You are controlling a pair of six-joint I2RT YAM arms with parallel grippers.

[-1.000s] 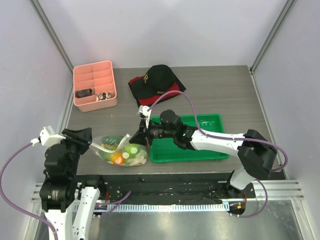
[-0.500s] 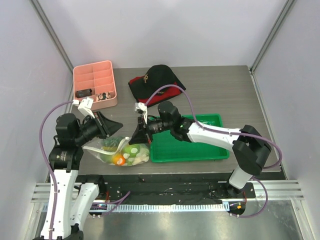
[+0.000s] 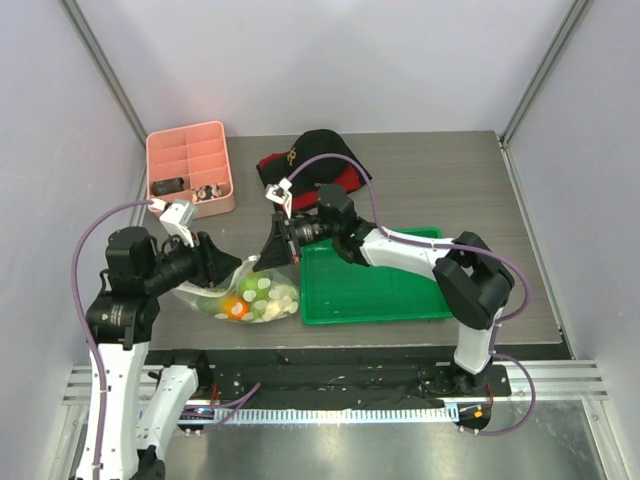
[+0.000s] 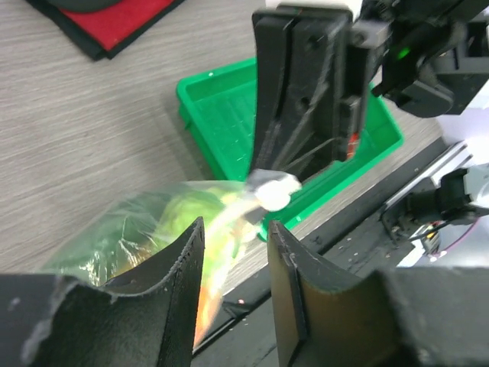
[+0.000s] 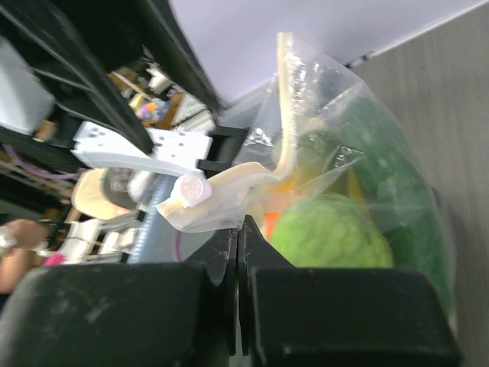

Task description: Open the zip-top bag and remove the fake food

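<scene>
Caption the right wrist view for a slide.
Right gripper pinching the zip-top bag near its zipper, fake food visible inside.

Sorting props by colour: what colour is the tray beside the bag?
Green; the tray shows clearest in the top external view.

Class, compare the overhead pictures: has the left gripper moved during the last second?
Yes. The left gripper has swung rightward, closer to the green tray, and now sits over the middle of the zip-top bag.

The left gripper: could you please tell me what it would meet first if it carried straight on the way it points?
Probably the zip-top bag, whose top edge lies just ahead of the open jaws of the left gripper; right behind it stands the right gripper, shut on the bag. Depth is unclear.
</scene>
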